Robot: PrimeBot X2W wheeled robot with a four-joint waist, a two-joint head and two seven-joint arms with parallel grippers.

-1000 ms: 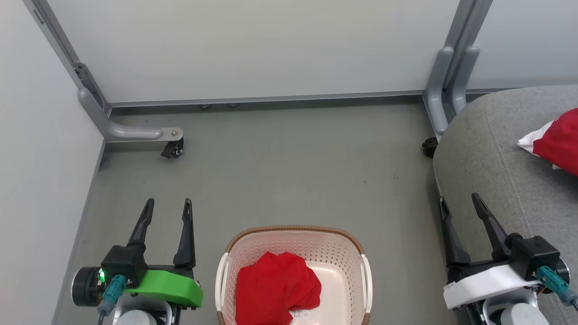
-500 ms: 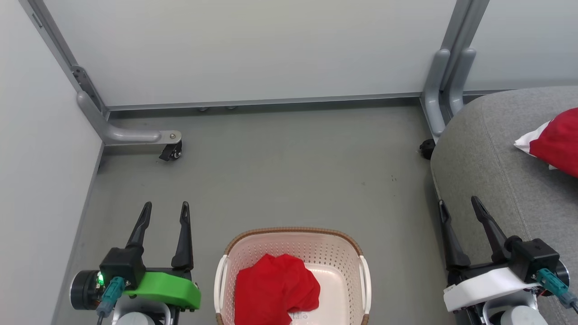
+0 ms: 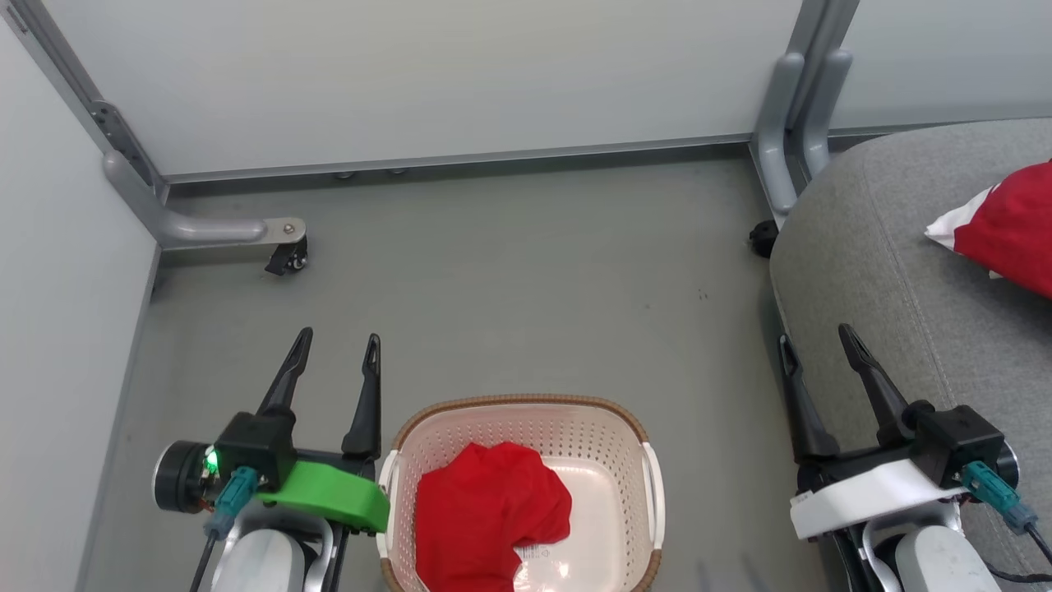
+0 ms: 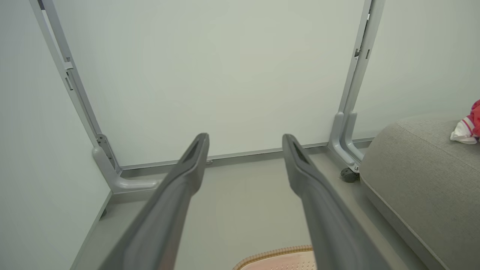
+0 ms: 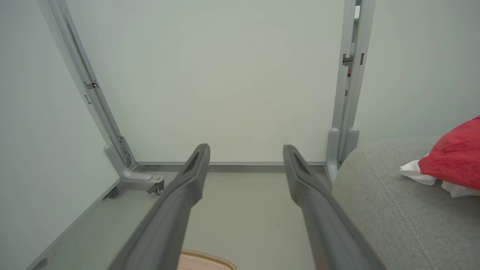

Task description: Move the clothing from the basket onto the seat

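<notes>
My left gripper (image 3: 339,335) hangs at the near left, just beside the basket (image 3: 509,402). Its two fingers are spread wide and have hold of nothing. My right gripper (image 3: 814,333) is at the near right, by the left edge of the seat (image 3: 888,271). It is spread about as wide and is also empty. Through both wrist cameras I see bare floor (image 3: 509,271) and wall between the fingers.

The basket stands on the floor close to me, between the two grippers. A red garment (image 3: 485,514) lies crumpled in its left half. The right part of the bottom is bare, and a label sticker (image 3: 544,552) peeks out at the garment's near edge.

The second garment (image 3: 1007,230) lies on the seat at the far right. It is red with white trim on its left side, and the picture's edge cuts it off. The seat is right of the basket, with a strip of floor between them.

Pale panels (image 3: 460,74) close off the far side and the left. A grey frame foot with a caster (image 3: 285,259) stands in the far left corner. A grey post (image 3: 789,123) rises beside the seat's far left corner.
</notes>
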